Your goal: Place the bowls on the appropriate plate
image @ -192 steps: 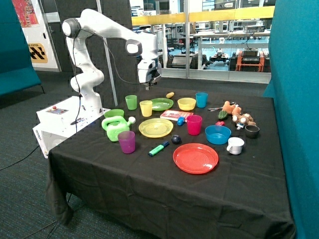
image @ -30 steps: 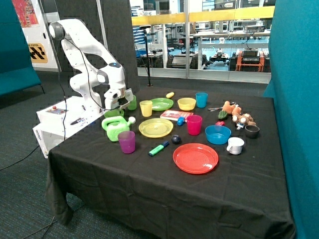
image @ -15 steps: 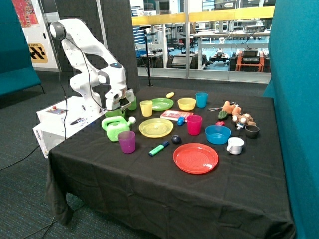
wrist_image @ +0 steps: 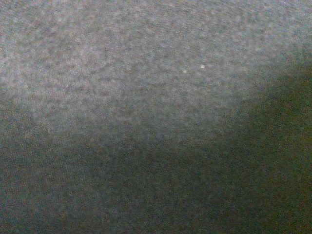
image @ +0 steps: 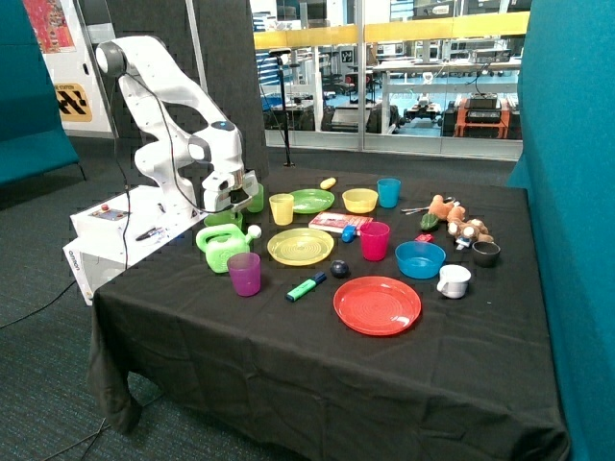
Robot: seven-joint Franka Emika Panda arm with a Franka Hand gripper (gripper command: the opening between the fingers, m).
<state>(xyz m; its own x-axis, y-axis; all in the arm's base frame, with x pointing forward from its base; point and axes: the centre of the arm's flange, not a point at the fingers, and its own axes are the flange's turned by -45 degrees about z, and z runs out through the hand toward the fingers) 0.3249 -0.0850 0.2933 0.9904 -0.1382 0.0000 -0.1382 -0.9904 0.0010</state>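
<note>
- Black cloth covers the table (image: 288,384).
- Beside the green plastic watering can (image: 223,246), the white robot's gripper (image: 223,207) sits low over the small light green bowl (image: 220,219); its grip cannot be told.
- Farther along from the can, the small yellow bowl (image: 360,200) sits beside the flat green plate (image: 311,200).

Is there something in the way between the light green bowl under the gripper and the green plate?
Yes. The gripper is down at the light green bowl. Toward the green plate stand a green cup and a yellow cup, so lift over them.
</note>
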